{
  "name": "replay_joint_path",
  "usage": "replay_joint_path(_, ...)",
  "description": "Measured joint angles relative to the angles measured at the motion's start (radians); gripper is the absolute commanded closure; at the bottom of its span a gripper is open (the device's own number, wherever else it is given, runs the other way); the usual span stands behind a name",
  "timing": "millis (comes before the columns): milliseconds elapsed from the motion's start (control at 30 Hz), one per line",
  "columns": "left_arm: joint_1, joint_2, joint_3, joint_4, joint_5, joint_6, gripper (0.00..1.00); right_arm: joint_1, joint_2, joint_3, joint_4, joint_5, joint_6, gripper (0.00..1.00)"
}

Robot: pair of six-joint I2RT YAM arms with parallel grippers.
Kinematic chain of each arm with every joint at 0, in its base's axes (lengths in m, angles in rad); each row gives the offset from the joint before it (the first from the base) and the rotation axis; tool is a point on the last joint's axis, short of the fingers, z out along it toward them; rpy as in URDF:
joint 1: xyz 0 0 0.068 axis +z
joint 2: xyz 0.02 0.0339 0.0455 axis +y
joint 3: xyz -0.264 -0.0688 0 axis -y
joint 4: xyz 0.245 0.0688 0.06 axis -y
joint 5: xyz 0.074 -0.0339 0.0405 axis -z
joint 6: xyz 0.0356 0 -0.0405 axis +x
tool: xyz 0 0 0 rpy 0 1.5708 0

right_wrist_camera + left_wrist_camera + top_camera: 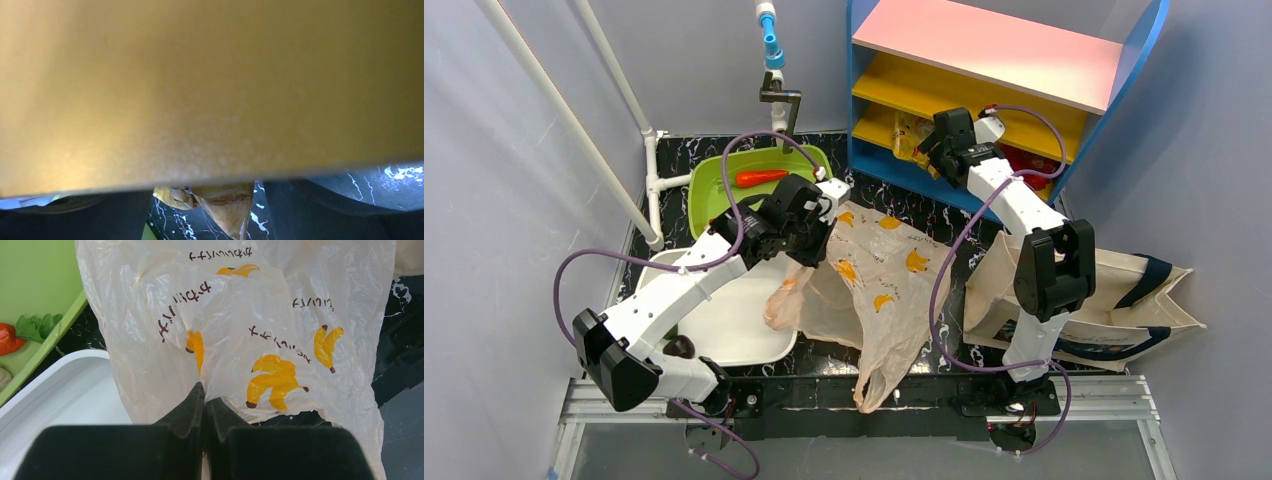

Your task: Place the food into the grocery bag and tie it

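Grocery bag (240, 340) pinched in left jaws; yellow packet (215, 202) between right jaws.

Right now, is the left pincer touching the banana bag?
Touching. The left wrist view shows the left pincer shut on a fold of the bag.

Colours, for anyone asking: the grocery bag (260, 330) is see-through beige with yellow bananas, brown tips and dark squiggly lettering. Upper left of the top view there's a lime green tray (712, 192) with an orange-red carrot (761, 177). Below that a white tray (744, 330). The tabletop (919, 210) is black with white marble veins, and the tote (1114, 290) on the right is cream with navy handles.
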State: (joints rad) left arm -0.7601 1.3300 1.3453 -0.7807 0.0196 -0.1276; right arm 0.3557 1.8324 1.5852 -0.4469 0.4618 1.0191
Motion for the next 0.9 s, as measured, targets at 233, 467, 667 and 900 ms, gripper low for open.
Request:
replay_joint_path(233,0.006,-0.019,-0.031,0.010,0.000,-0.001,1.00,0.016,0.003,0.002,-0.030,0.042,0.006,0.36)
replay_joint_path(467,0.013,-0.038,-0.045,0.017,0.009,-0.003,1.00,0.027,0.007,0.003,-0.048,0.083,0.006,0.65)
replay_joint_path(667,0.013,-0.043,-0.045,0.018,0.021,-0.004,1.00,0.031,0.005,0.002,-0.058,0.091,0.005,0.90)
replay_joint_path(900,0.013,-0.047,-0.044,0.017,0.042,-0.021,1.00,0.032,-0.042,-0.042,-0.060,0.056,-0.005,0.99)
